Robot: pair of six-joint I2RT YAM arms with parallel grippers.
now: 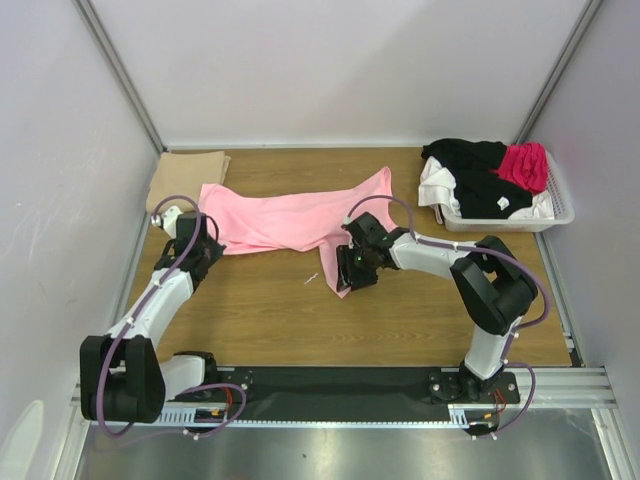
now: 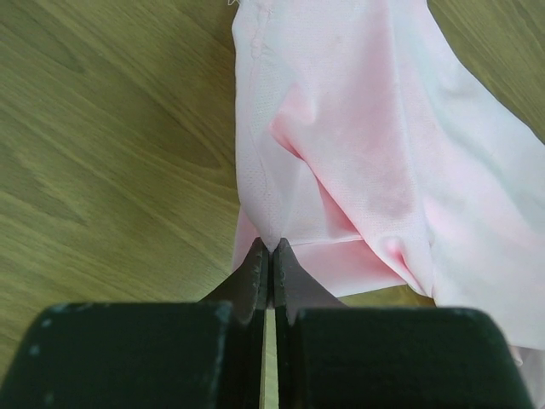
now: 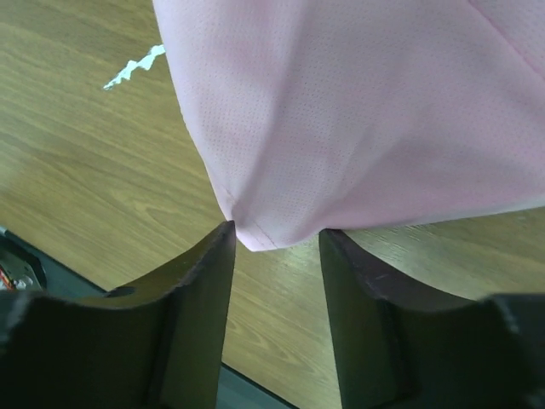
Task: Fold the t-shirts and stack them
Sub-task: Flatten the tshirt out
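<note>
Fabric fills the middle of the overhead view. We see a light pink short-sleeved cloth t-shirt (image 1: 290,220) lying crumpled across the brown wooden tabletop (image 1: 420,320), and it stretches between the left gripper (image 1: 210,243) and the right gripper (image 1: 348,278). The left claw sits at the shirt's left edge and the right claw at its near right corner. A folded tan cloth t-shirt (image 1: 188,170) lies flat at the far left corner, just beside the pink shirt's left end. At the far right, a white plastic slatted basket (image 1: 560,214) holds a black t-shirt (image 1: 475,172), a magenta t-shirt (image 1: 522,165) and a white t-shirt (image 1: 435,185) heaped together. A small white scrap (image 1: 312,279) rests on the wood near the right claw.

From the left wrist, we find the two dark fingers (image 2: 251,285) pressed together, with a fold of the pink edge pinched at their tips. The rest of the shirt runs away from the claw over the wood.

From the right wrist, we see the dark fingers (image 3: 200,298) standing apart. A rounded corner of the pink shirt hangs right between their tips and is not squeezed. The white scrap lies off to one side.
</note>
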